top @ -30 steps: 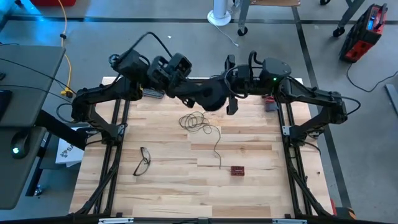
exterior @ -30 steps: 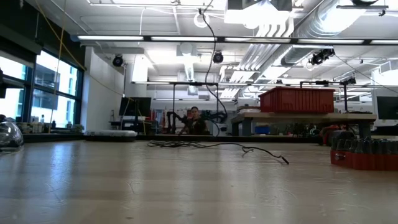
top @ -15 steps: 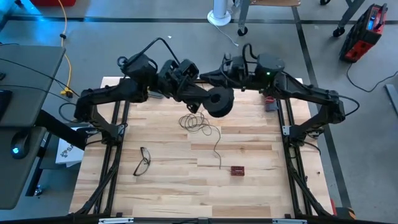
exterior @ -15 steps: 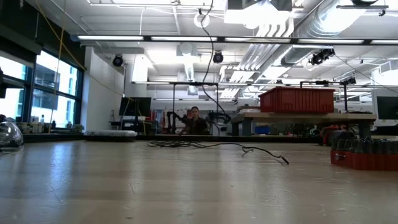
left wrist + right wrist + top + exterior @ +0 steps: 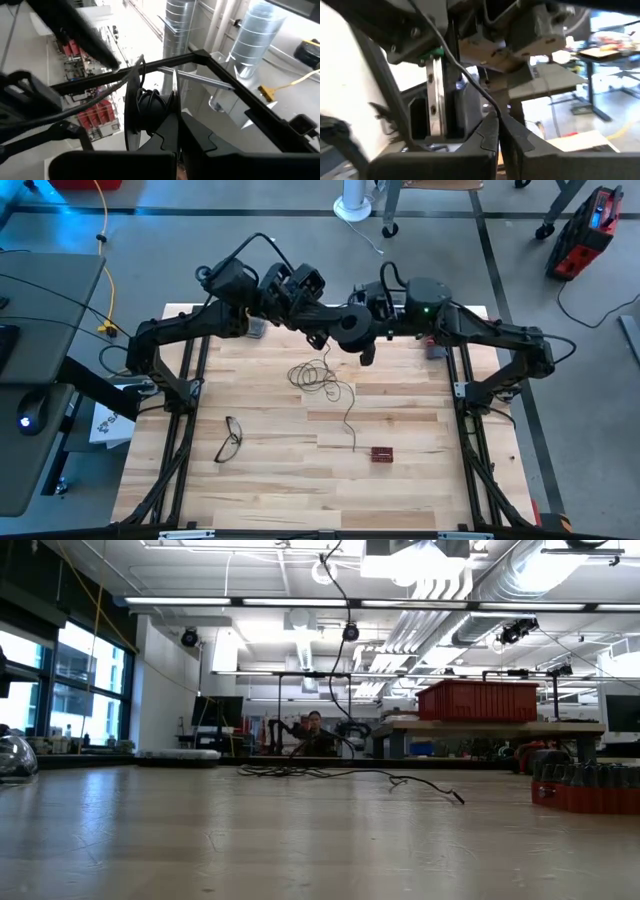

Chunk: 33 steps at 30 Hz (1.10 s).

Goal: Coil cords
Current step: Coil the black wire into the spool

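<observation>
Two arms meet high above the far edge of the wooden table [image 5: 400,480]. Taking the reel [image 5: 351,326] as landmark: the left gripper [image 5: 335,330] reaches it from the left, its fingers [image 5: 167,135] pressed together on the round black disc, which stands on edge with dark wire bunched at its hub. The right gripper [image 5: 366,352] sits just right of the reel, its fingers [image 5: 492,135] closed tight on a thin strand of the wire, which runs up between them.

Below the reel, the rest of the wire [image 5: 318,376] lies in a loose tangle on the table, with one tail trailing toward the near edge. Left of that tail rest black-framed eyeglasses [image 5: 229,439]; right of its end sits a small dark red block [image 5: 382,453]. From table height, the wire [image 5: 340,660] hangs as a single line above the tangle.
</observation>
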Tool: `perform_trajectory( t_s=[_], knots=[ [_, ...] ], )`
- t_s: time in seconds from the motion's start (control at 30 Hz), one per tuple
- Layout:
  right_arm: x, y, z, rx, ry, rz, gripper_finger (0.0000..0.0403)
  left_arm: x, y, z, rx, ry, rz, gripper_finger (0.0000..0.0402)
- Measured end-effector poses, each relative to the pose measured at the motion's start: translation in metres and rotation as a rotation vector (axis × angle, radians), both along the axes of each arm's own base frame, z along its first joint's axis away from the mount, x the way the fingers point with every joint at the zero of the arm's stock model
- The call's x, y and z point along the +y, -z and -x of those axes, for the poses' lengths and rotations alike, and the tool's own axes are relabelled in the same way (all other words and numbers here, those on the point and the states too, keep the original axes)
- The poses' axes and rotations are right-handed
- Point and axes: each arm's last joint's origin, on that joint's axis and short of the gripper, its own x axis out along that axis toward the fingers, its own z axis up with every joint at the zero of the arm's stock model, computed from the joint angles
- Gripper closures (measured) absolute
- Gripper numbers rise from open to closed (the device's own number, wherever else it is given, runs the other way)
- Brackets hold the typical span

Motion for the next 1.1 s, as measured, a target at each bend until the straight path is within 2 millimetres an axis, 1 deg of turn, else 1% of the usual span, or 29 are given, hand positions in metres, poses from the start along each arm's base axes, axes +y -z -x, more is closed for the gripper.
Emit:
perform_trajectory(
  t_s=[0.17,0.27,0.4,0.6,0.77,0.93,1.03,1.1],
  knots=[
    [0.004,-0.002,0.012,0.053,0.068,-0.006,0.0403,0.007,0.001,0.001,0.006,0.016,-0.036,0.0401],
    [0.005,-0.009,0.023,0.034,0.076,-0.012,0.0403,0.008,0.000,0.002,-0.016,0.001,-0.066,0.0401],
    [0.006,-0.015,0.030,0.004,0.064,-0.016,0.0403,0.012,0.001,0.003,-0.010,0.005,-0.099,0.0401],
    [0.009,-0.019,0.026,-0.051,0.047,-0.059,0.0403,0.015,0.006,0.000,0.027,-0.013,-0.123,0.0401],
    [0.018,-0.016,0.018,-0.063,0.011,-0.061,0.0403,0.016,0.010,-0.005,0.042,-0.010,-0.120,0.0401],
    [0.025,-0.018,0.011,-0.121,-0.014,-0.076,0.0403,0.015,0.011,-0.009,0.022,0.003,-0.098,0.0401],
    [0.031,-0.014,0.006,-0.108,-0.031,-0.088,0.0403,0.017,0.012,-0.010,0.016,0.000,-0.088,0.0401],
    [0.032,-0.013,0.005,-0.103,-0.011,-0.089,0.0403,0.017,0.010,-0.010,0.003,0.002,-0.080,0.0401]
  ],
)
